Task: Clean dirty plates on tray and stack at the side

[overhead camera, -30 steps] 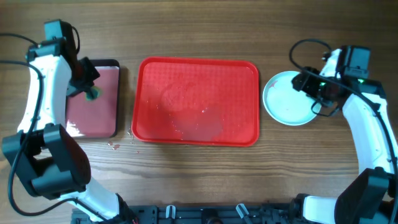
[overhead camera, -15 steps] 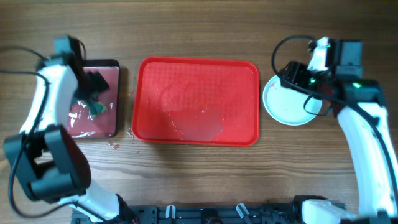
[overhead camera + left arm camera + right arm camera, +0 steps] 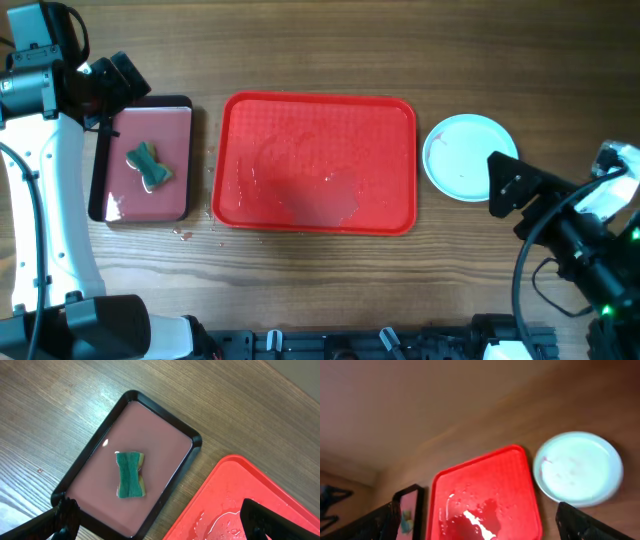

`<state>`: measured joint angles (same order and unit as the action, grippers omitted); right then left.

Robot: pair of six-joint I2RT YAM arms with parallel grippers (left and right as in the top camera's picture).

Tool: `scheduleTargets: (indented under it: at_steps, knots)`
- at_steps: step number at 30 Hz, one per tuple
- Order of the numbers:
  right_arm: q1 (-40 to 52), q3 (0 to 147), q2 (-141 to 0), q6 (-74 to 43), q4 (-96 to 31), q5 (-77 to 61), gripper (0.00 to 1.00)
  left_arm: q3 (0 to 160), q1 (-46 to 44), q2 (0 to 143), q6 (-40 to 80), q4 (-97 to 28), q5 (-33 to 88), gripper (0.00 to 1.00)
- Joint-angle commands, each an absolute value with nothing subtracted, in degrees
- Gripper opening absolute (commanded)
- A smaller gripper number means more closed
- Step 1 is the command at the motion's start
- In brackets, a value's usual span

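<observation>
The red tray [image 3: 232, 120] lies mid-table, wet with a puddle and with no plate on it. To its right, on the wood, rests a light blue plate [image 3: 468, 157] with faint red smears; I cannot tell whether others lie under it. My right gripper [image 3: 508, 186] hangs open at the plate's near right edge, holding nothing. The right wrist view looks down from high up on the plate [image 3: 577, 467] and the tray [image 3: 485, 505], with the right gripper [image 3: 477, 527] open. My left gripper [image 3: 120, 80] is open and raised over the far-left corner; the left wrist view shows the left gripper [image 3: 162, 522] empty.
A small black-rimmed maroon tray [image 3: 180, 130] sits left of the red tray, with a green sponge [image 3: 148, 165] lying loose on it; the left wrist view shows the sponge [image 3: 130, 474] too. Water drops [image 3: 185, 235] dot the wood by the red tray's near left corner.
The left gripper opened, left the sponge on the maroon tray and rose to the far left. The right gripper opened, let go of the plate and drew back to the near right.
</observation>
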<state>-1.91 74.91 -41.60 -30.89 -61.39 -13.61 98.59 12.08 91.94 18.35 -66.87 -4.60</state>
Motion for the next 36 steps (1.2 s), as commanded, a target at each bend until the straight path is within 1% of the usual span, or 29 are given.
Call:
scheduleTargets:
  at_steps: [1, 2, 3, 4, 6, 7, 9, 11, 14, 16, 27, 28, 30, 32, 33, 34, 36]
  knots:
    - [-1.74, 74.17, -41.78, -32.01, -61.63, -4.05, 1.00, 98.52, 11.86, 92.36, 18.65, -66.74, -4.10, 1.00]
    - [-1.78, 71.94, -41.17, -28.93, -57.23, -3.44, 1.00, 98.52, 11.86, 92.36, 18.65, -66.74, -4.10, 1.00]
    - [-1.78, 67.70, -39.77, -23.00, -48.97, -4.91, 1.00, 98.52, 11.86, 92.36, 18.65, -66.74, -4.10, 1.00]
    - [-1.78, 61.23, -36.84, -17.04, -38.63, -10.26, 1.00, 98.52, 11.86, 92.36, 18.65, -66.74, -4.10, 1.00]
    - [-1.72, 47.31, -29.80, -11.35, -23.18, -17.45, 1.00, 98.52, 11.86, 92.36, 18.65, -66.74, -4.10, 1.00]
    - [-1.48, 40.10, -25.89, -10.87, -18.46, -18.57, 1.00, 98.52, 11.86, 92.36, 18.65, -66.74, -4.10, 1.00]
    - [0.19, 29.10, -18.98, -10.28, -14.50, -18.24, 1.00, 98.52, 11.86, 92.36, 18.65, -66.74, -4.10, 1.00]
    - [3.03, 16.62, -9.37, -9.96, -13.47, -14.31, 1.00, 98.52, 11.86, 92.36, 18.65, -66.74, -4.10, 1.00]
    - [4.78, 6.76, -2.66, -9.28, -10.94, -13.72, 1.00, 98.52, 11.86, 92.36, 18.65, -66.74, -4.10, 1.00]
    - [4.78, 4.73, -2.24, -9.08, -10.81, -14.46, 1.00, 98.52, 11.86, 92.36, 18.65, -66.74, -4.10, 1.00]
    - [4.78, 3.40, -0.16, -9.13, -6.33, -14.02, 1.00, 98.52, 11.86, 92.36, 18.65, -66.74, -4.10, 1.00]
    - [4.78, 3.40, -0.16, -8.21, -6.26, -12.62, 0.99, 98.52, 11.86, 92.36, 18.65, -66.74, -4.10, 1.00]
    - [4.78, 2.94, -0.16, -7.53, -3.79, -5.63, 1.00, 98.52, 11.86, 92.36, 18.65, -66.74, -4.10, 1.00]
    - [4.75, 0.27, -0.16, -7.53, 5.48, -1.78, 1.00, 98.52, 11.86, 92.36, 18.65, -66.74, -4.10, 1.00]
    - [4.75, 0.27, -0.16, -7.53, 7.16, -0.12, 1.00, 98.52, 11.86, 92.36, 18.65, -66.74, -4.10, 1.00]
    - [4.75, 0.27, -0.16, -7.66, 7.57, 0.19, 1.00, 98.52, 11.86, 92.36, 18.65, -66.74, -4.10, 1.00]
    - [4.75, 0.30, -0.21, -7.66, 2.15, 0.19, 1.00, 98.52, 11.86, 92.36, 18.65, -66.74, -4.10, 1.00]
